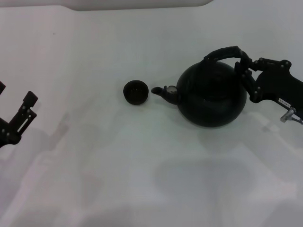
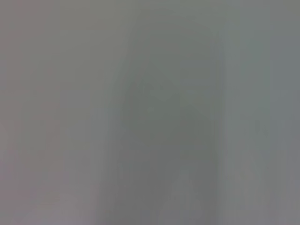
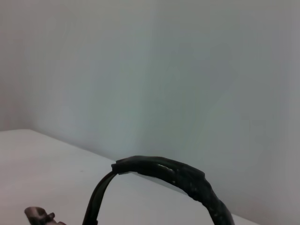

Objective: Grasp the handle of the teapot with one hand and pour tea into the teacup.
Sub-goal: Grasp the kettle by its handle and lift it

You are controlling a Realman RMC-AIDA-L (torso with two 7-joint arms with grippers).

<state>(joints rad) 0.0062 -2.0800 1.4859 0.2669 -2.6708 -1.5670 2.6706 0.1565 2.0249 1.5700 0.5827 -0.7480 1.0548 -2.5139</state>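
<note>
The round black teapot [image 1: 213, 94] stands right of centre in the head view, its short spout [image 1: 163, 92] pointing at the small black teacup [image 1: 136, 92] just beside it. My right gripper [image 1: 245, 64] comes in from the right and is closed on the right end of the arched black handle [image 1: 225, 52]. The handle [image 3: 178, 176] fills the lower part of the right wrist view, with the spout tip [image 3: 40, 215] beyond it. My left gripper [image 1: 15, 93] is open and empty at the far left edge, well away from both.
The white table [image 1: 118, 165] stretches around the teapot and cup. A pale wall edge [image 1: 142, 4] runs along the back. The left wrist view shows only a blank grey surface.
</note>
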